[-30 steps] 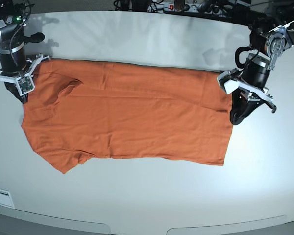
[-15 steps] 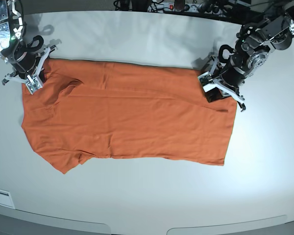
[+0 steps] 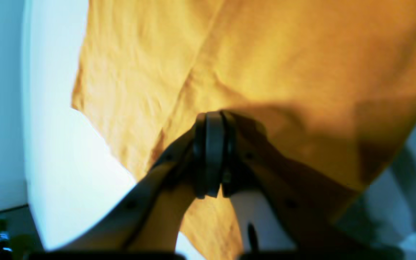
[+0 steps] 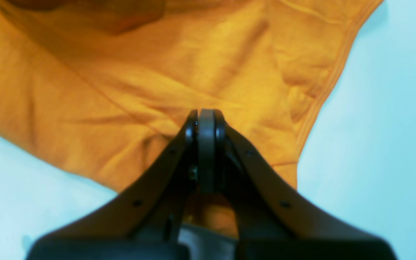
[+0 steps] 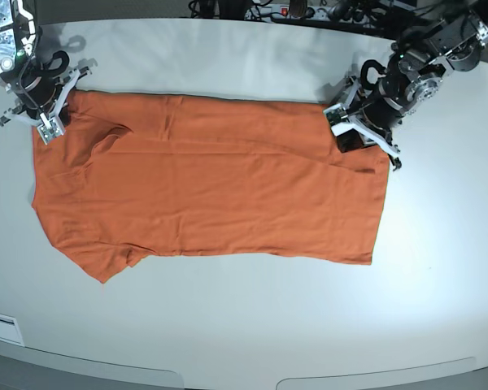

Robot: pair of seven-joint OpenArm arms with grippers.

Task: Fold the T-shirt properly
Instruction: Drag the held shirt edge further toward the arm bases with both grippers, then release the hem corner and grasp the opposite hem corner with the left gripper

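The orange T-shirt (image 5: 211,187) lies spread flat across the table, sleeves on the base view's left and hem on its right. My left gripper (image 5: 350,140) is at the shirt's far right corner. In the left wrist view it (image 3: 213,121) is shut, with a crease of fabric (image 3: 302,54) running to its tips. My right gripper (image 5: 47,130) is at the far left corner by the sleeve. In the right wrist view it (image 4: 206,117) is shut, and wrinkles in the cloth (image 4: 121,72) converge on it. The neckline tag is not visible.
The pale grey table (image 5: 252,325) extends around the shirt on all sides. Cables and a power strip (image 5: 293,10) lie along the back edge. A white label (image 5: 0,327) sits at the front left edge.
Both grippers moved from beside the shirt onto its far corners and shut there. The shirt's far edge and both sides have shifted slightly toward the back of the table.
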